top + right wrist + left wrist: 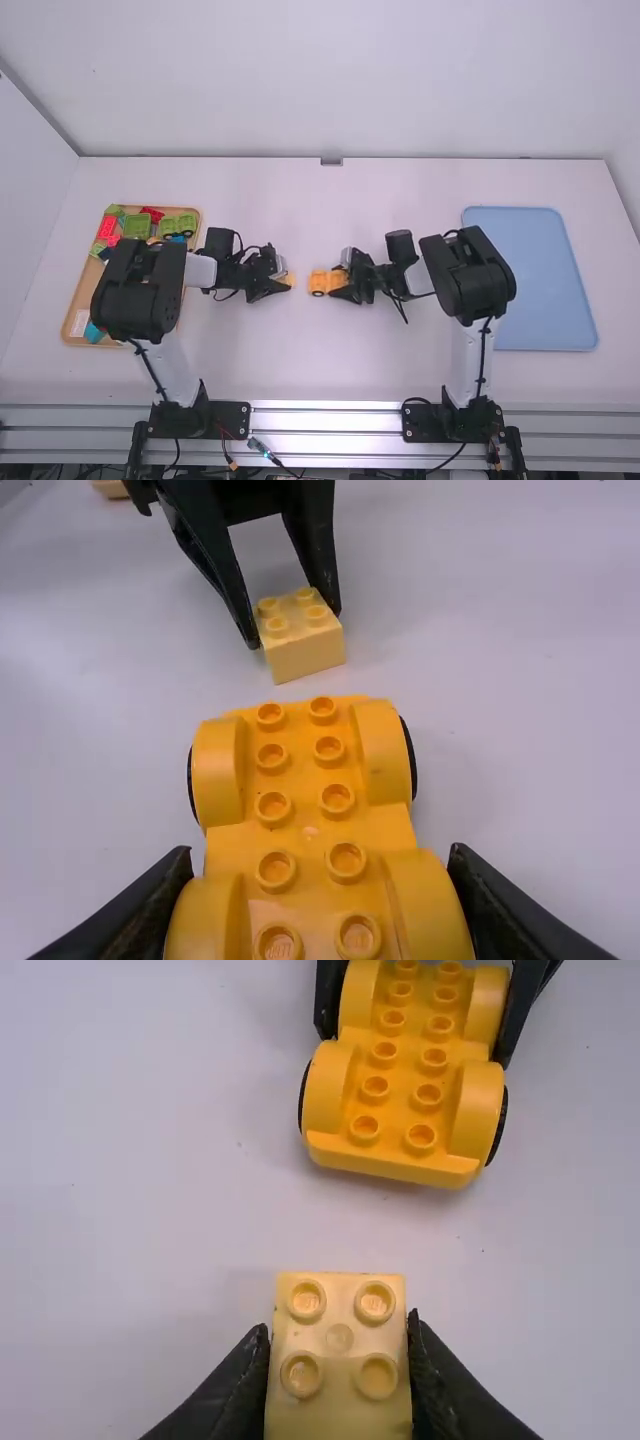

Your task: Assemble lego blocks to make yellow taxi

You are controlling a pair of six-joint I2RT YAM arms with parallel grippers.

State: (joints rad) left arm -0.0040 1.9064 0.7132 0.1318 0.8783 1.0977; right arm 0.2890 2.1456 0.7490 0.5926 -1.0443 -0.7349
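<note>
So the left gripper (284, 282) is closed in on a small pale yellow block (338, 1345), a finger against each side, and only the block keeps the fingers apart. Studs on that one face up. The right gripper (338, 284) is spread wider, since it's got the chunky orange-yellow car base (310, 820) pinched across one end, over the outsides of its rounded wheel arches. Black wheels (411, 758) peek out at the other end, and there's a double row of studs down the middle.

Both pieces are around the middle of the white table (320, 370), near each other but not touching. Over on the left there's a wooden tray (84, 278) with red and green blocks (137, 226) in it, and a blue tray (540, 270) sits on the right.
</note>
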